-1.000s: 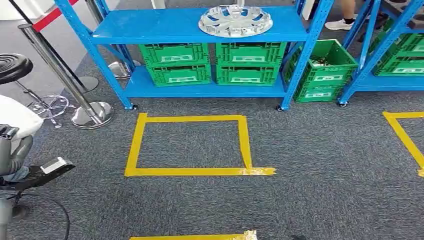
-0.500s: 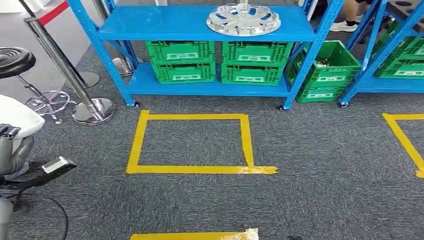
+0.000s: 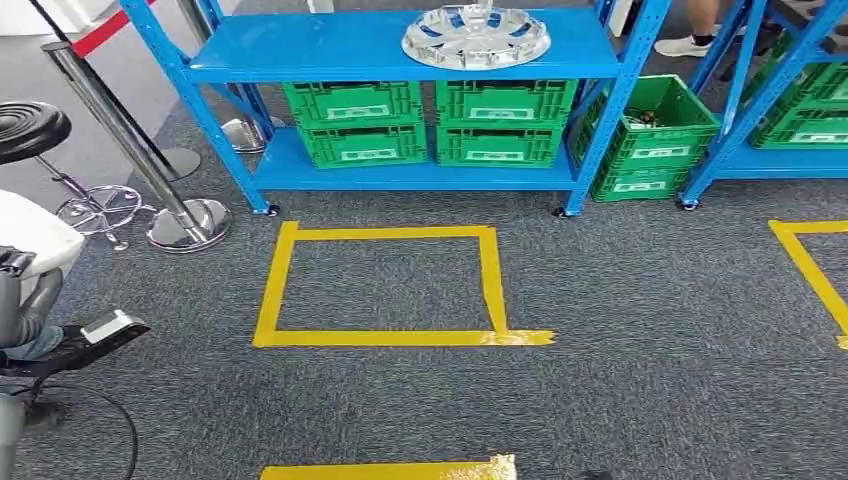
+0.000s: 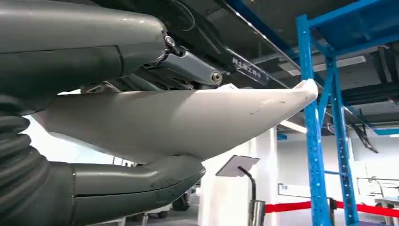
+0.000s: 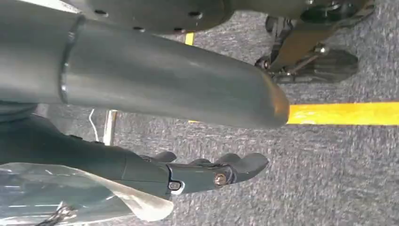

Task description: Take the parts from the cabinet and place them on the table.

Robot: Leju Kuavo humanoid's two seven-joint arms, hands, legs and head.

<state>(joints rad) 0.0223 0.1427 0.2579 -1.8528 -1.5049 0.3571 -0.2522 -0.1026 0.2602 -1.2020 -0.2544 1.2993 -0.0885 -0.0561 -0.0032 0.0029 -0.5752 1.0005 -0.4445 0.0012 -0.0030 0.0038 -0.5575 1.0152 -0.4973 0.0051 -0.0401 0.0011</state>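
Head view: a blue metal shelving cabinet (image 3: 400,50) stands on grey, coarse-textured carpet (image 3: 620,380). On its flat top shelf, toward the right-hand end, lies the part, a round, shiny silver wheel cover (image 3: 476,37) with curved spoke openings. Beneath that shelf, green ribbed plastic crates (image 3: 430,125) are stacked in pairs. In front of the cabinet a square of yellow tape (image 3: 385,290) marks the carpet. Beside the cabinet's left post stands a chrome stanchion (image 3: 150,170) on a domed base.

Right wrist view: the right hand (image 5: 188,169), smooth dark grey, hangs above the carpet; its fingers (image 5: 235,165) are extended, slightly apart, holding nothing.

Left wrist view: the left hand (image 4: 122,183) shows a thick grey thumb; how its fingers lie cannot be told.
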